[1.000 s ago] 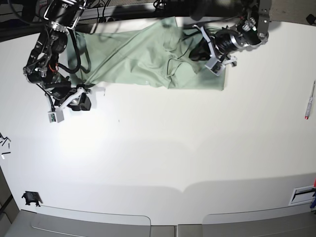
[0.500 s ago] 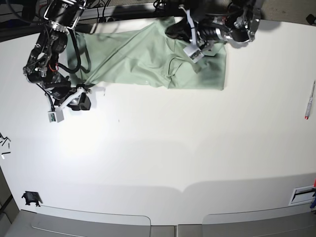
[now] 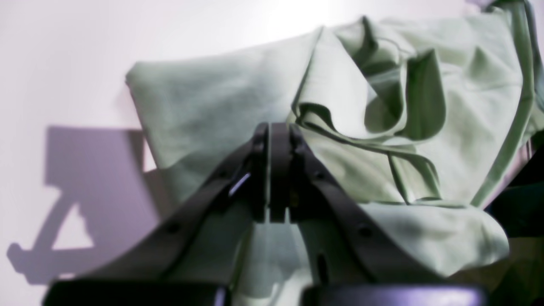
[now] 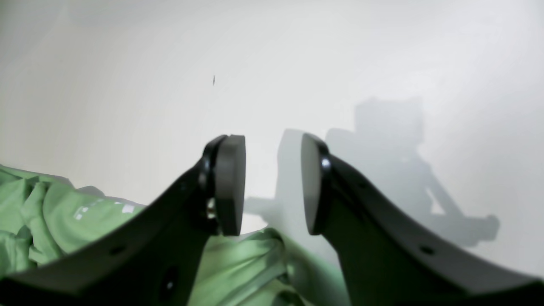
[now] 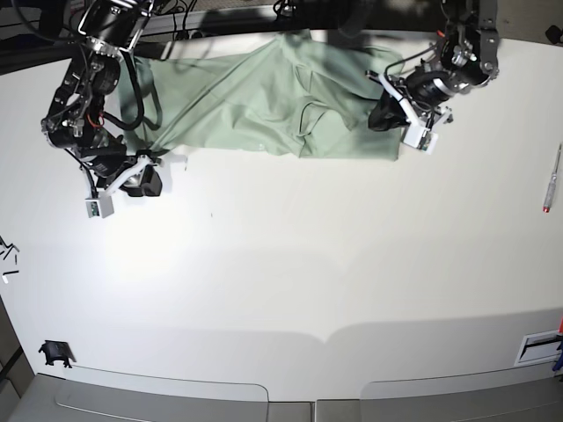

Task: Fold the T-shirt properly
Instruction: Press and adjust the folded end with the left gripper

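T-shirt (image 5: 264, 105) first: the left fingers (image 3: 272, 170) are pressed flat together with no cloth between them that I can see, sitting just over the rumpled end of the shirt. The right fingers (image 4: 272, 187) stand partly apart and empty, right at the shirt's other edge with bare surface (image 5: 290, 264) beyond. The shirt lies along the far edge of the surface, stretched sideways between both arms. Honestly the risk I see: if the left fingers push in while shut, they'll probably just shove that bunched heap around and add creases instead of picking up a layer. And the right could snag only one ply. Looks-wise it's pale sage green, plain, half-flattened with deep folds and a twisted ridge near the middle.
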Controlling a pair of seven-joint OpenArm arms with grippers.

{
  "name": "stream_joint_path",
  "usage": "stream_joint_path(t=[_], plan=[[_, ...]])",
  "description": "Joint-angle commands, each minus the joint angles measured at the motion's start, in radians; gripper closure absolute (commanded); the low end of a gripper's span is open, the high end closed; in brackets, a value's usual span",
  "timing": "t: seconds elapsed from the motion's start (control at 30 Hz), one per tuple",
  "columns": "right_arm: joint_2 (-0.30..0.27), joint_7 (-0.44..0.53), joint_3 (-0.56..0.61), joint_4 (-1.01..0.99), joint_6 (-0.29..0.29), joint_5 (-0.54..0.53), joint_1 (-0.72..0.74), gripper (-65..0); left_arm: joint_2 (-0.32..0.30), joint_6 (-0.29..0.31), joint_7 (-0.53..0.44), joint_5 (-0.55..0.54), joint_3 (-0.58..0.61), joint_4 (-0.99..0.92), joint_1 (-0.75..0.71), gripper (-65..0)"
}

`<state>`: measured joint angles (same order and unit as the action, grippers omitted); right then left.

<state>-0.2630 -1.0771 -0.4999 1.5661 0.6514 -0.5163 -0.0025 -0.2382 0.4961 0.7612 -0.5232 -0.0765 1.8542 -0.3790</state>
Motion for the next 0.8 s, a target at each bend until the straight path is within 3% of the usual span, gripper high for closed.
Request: stream_joint_path(t=[0.0, 0.13, 0.33, 0.77], plan=[[-0.014, 0.027, -0.005, 0.015, 0.002, -0.018, 0.016, -20.6, 0.0, -0.006, -0.027, -0.026, 0.008, 0.008, 0.002, 0.0], [-0.014, 0.027, -0.005, 0.015, 0.002, -0.018, 0.016, -20.6, 0.021, -0.042, -0.059, 0.001, 0.02, -0.045, 0.013, 0.0], [-0.014, 0.027, -0.005, 0.015, 0.002, -0.018, 0.016, -20.6, 0.072, -0.041, -0.053, 0.008, 0.02, -0.158, 0.072, 0.0], [-0.014, 0.031, -0.005, 0.015, 0.002, -0.018, 0.016, -20.6, 0.114, -0.04, -0.047, -0.029, 0.021, -0.165, 0.092, 0.0]])
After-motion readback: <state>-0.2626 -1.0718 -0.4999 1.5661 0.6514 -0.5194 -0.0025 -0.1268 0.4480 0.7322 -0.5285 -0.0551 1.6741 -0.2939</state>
